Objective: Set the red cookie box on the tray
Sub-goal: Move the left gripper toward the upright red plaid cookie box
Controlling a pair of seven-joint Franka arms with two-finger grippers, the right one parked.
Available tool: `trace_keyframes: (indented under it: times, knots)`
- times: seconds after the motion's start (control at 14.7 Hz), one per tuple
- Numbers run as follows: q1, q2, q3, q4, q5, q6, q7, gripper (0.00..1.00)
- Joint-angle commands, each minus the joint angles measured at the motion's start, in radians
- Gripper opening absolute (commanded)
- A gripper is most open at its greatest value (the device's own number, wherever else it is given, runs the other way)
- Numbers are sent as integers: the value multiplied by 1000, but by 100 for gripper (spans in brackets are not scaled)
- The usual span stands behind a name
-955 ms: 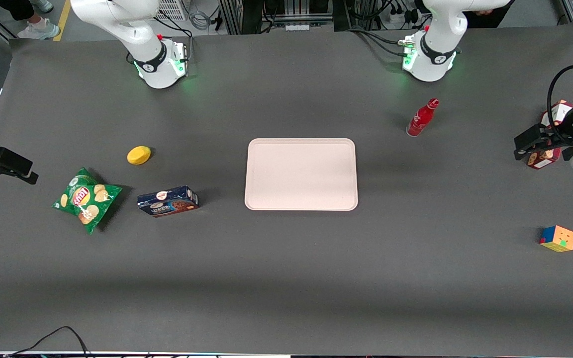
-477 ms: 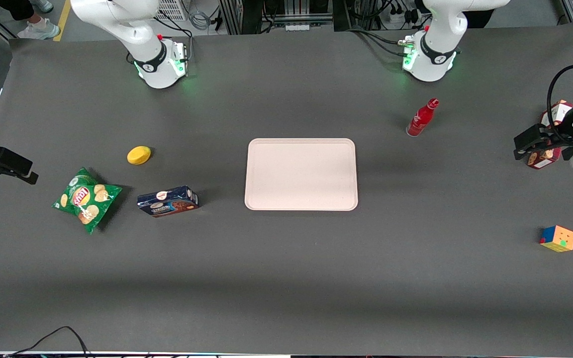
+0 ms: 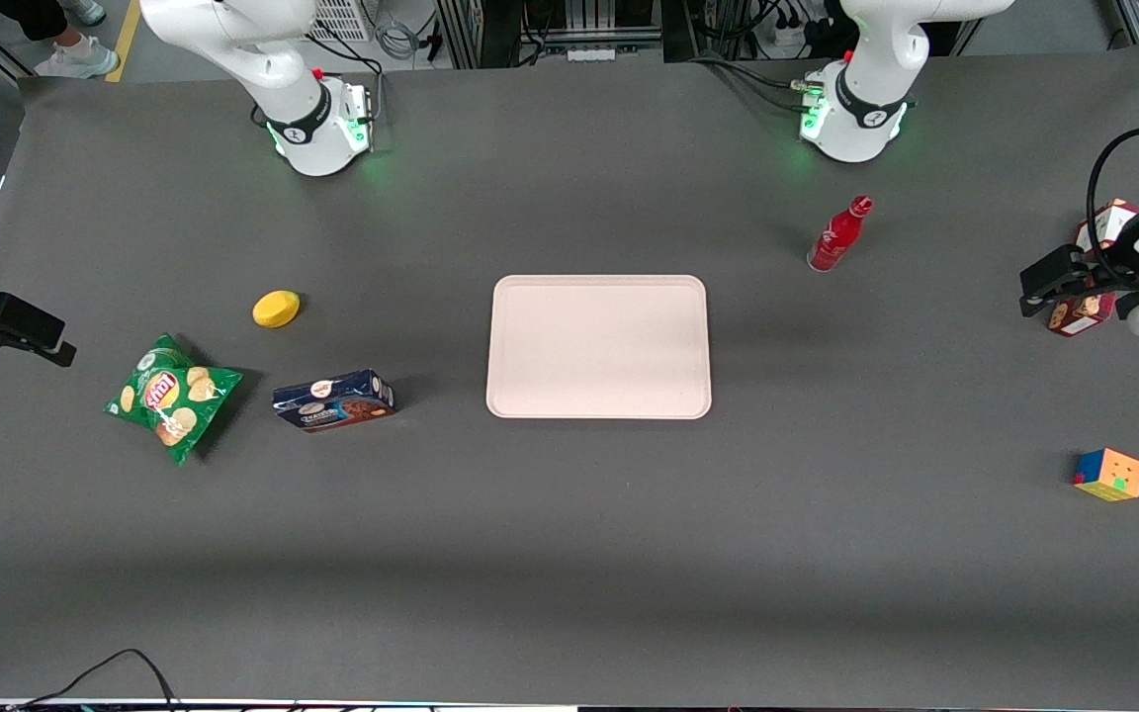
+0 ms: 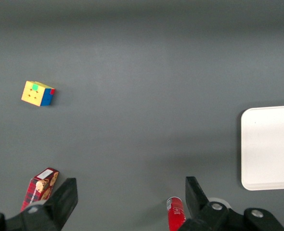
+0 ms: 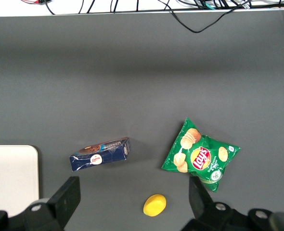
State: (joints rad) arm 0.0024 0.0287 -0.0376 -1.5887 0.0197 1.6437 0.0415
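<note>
Fingers (image 4: 65, 202) spread wide, holding nothing; only the two dark tips in the wrist view, the rest cut off. Gripper (image 4: 130, 199) hanging above the table (image 3: 569, 554) at the working arm's end, well apart from the tray (image 3: 598, 346), partly masking the red cookie box (image 3: 1084, 314) in the front view. Box mostly hidden there: only a white top corner and a plaid lower end showing. In the wrist view, one end of the box (image 4: 40, 185) just beside a fingertip, the rest cut off. One red bottle (image 3: 838, 235) upright, farther from the front camera than the tray. One colour cube (image 3: 1109, 475) nearer than the tray. Toward the parked arm's end from the tray: one dark blue cookie box (image 3: 333, 400), one green chip bag (image 3: 171, 396), one yellow round thing (image 3: 276, 308), too small to identify.
</note>
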Motion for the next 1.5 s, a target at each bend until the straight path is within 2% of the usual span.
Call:
trace_keyframes:
  times: [0.0, 0.14, 0.41, 0.68, 0.95, 1.16, 1.43]
  knots:
    - [-2, 8, 2, 19, -6, -57, 49, 100]
    - [-2, 7, 5, 13, 0, -88, 64, 100]
    - [2, 7, 47, 0, 31, -131, 217, 100]
    - [1, 7, 160, -59, 49, -121, 453, 100]
    - [4, -9, 240, -111, 109, -113, 560, 100]
    - [7, -61, 326, -213, 121, -52, 590, 100]
    - [10, -109, 465, -382, 144, 83, 765, 100]
